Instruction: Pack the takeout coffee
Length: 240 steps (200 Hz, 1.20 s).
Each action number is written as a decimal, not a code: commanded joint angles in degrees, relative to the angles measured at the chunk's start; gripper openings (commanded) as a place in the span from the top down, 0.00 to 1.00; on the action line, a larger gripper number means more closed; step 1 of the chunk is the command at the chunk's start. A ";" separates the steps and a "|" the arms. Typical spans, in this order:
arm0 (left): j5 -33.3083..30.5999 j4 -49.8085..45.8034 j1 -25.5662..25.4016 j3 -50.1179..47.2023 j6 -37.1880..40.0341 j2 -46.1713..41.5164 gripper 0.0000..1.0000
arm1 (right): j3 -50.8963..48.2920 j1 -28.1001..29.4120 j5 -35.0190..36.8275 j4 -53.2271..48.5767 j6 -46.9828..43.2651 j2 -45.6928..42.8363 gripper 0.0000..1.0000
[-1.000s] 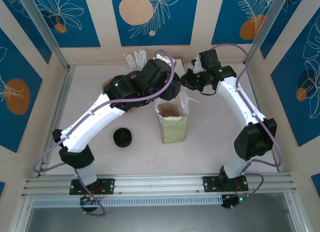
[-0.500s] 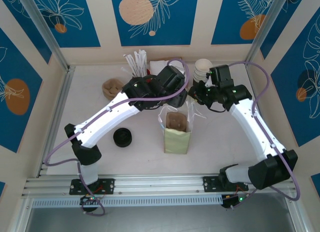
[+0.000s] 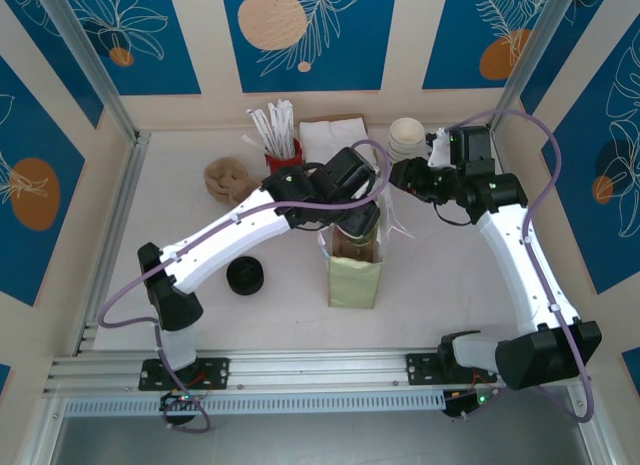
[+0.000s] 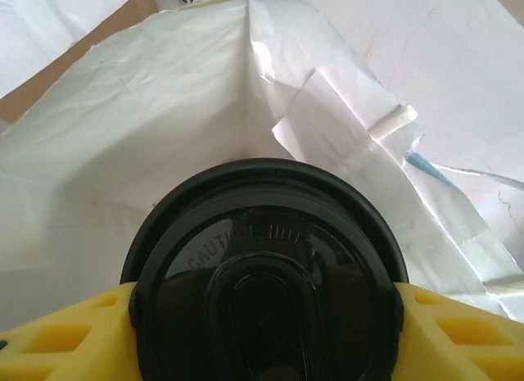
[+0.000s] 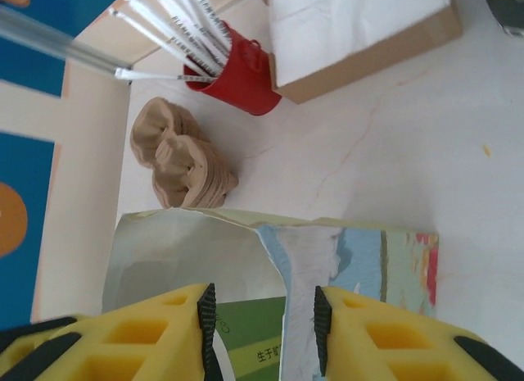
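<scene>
The takeout coffee [image 4: 264, 258] shows its round black lid, held between the yellow fingers [image 4: 70, 336] of my left gripper [image 4: 264, 315]. Its cup body is hidden under the lid. From above, my left gripper [image 3: 358, 221] holds it in the mouth of the olive-green paper bag [image 3: 353, 277], with the bag's white inner wall [image 4: 164, 111] behind the lid. My right gripper [image 3: 404, 175] hovers at the bag's right rim. Its jaws [image 5: 264, 328] stand apart, and the bag's torn edge [image 5: 303, 258] passes loosely between them.
A loose black lid [image 3: 245, 275] lies left of the bag. Along the back stand a red holder of straws [image 3: 283, 150], a napkin box [image 3: 335, 135] and stacked cream cups [image 3: 407, 137]. Brown pulp cup carriers lie at back left. Metal frame rails edge the table.
My left arm has carried the coffee right and down into the bag's mouth. My right gripper has let go of the bag's rim, opened, and drawn back to the right.
</scene>
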 commanded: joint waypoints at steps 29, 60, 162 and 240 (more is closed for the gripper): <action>3.96 1.32 2.04 0.36 6.55 -1.06 0.36 | 3.14 -3.85 -13.06 1.63 -17.26 3.02 0.59; 4.04 2.14 1.57 -5.57 7.97 -2.70 0.36 | 5.29 -2.92 -16.32 0.24 -18.54 4.99 0.53; 6.04 3.03 1.70 -8.55 7.55 -5.01 0.37 | 12.47 4.37 -13.80 -5.52 -34.96 11.51 0.45; 8.11 2.32 1.68 -8.94 5.93 -6.74 0.36 | 16.58 6.12 -12.99 -10.02 -44.84 18.00 0.44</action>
